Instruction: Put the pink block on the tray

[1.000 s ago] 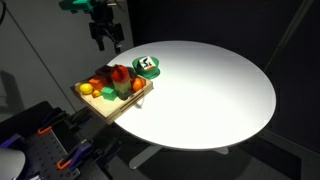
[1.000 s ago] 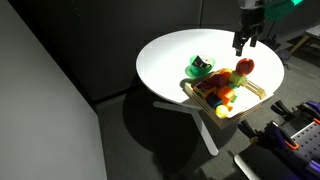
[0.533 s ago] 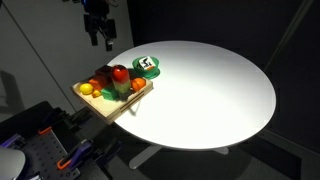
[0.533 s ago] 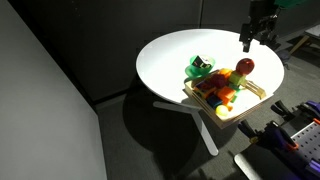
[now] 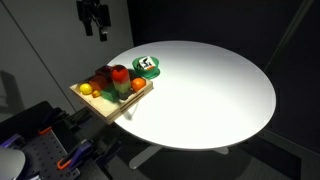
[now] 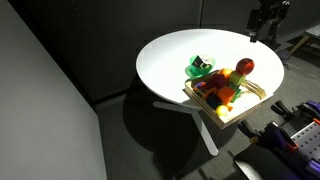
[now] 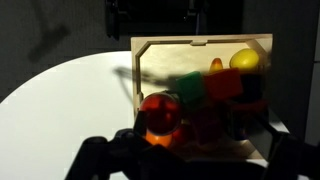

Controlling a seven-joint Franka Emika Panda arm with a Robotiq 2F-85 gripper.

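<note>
My jaws are released, gripping nothing, fingers (image 7: 112, 14) spread wide at the bottom of the wrist view. In both exterior views they hang high in the air, past the worktop (image 5: 210, 90) (image 6: 168, 52) edge and well apart from everything.

The tray (image 5: 132, 104) (image 6: 250, 106) (image 7: 200, 42) sits at the rim of the round white worktop, partly overhanging it and full of toy fruit. The pink block (image 7: 225, 86) looks to be inside the tray already, a reddish-pink squarish piece wedged between the green piece and the yellow fruit (image 7: 246, 60). The light is dim, so the colour is uncertain. I can't pick it out in the exterior views.

The red round fruit (image 5: 119, 72) (image 6: 243, 66) (image 7: 160, 115) lies on top of the pile. The green disc (image 5: 148, 67) (image 6: 200, 68) lies on the worktop just beside the tray.
</note>
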